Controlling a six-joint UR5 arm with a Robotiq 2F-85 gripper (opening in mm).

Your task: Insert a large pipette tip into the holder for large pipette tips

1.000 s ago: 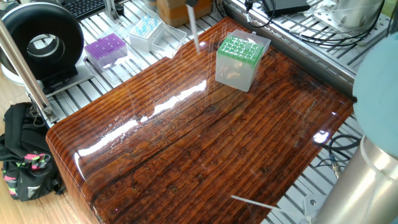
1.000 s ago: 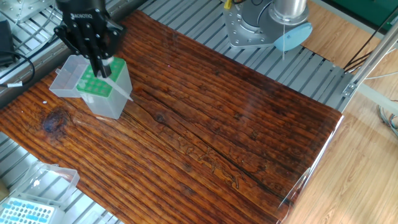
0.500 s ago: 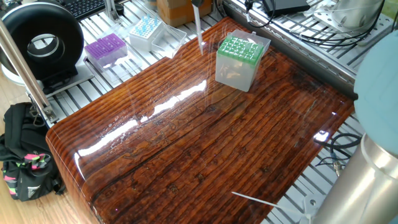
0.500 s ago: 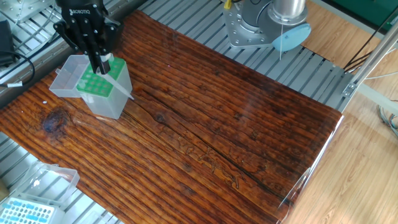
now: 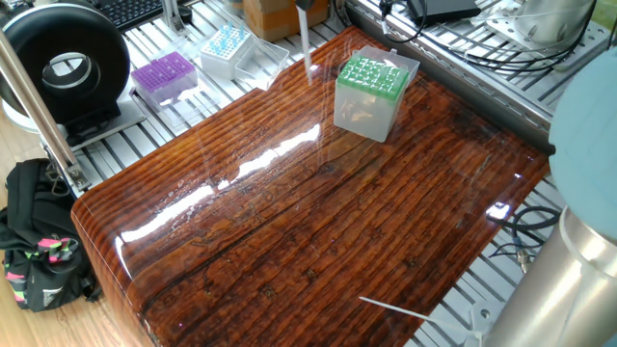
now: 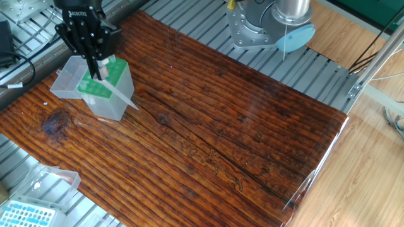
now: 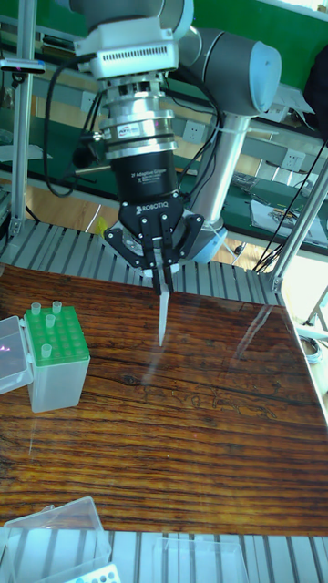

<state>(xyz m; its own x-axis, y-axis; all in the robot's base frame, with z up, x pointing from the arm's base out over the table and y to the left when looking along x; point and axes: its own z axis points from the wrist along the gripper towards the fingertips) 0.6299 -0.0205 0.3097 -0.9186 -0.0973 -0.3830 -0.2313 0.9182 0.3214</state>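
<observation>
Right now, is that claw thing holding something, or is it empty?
Tool: closed on the large pipette tip, which hangs point-down above the table, not yet in the green-topped holder.

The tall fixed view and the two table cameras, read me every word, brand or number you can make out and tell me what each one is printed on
"ROBOTIQ" on the black body of the gripper, in the tall fixed view.
"2F Adaptive Gripper" above it on the black wrist cylinder; the smaller print below that line: too small to read.
White lettering on the gripper in the other fixed view: blurred, looks like the same brand, not clearly readable.
The holder for large pipette tips: no text visible.
</observation>
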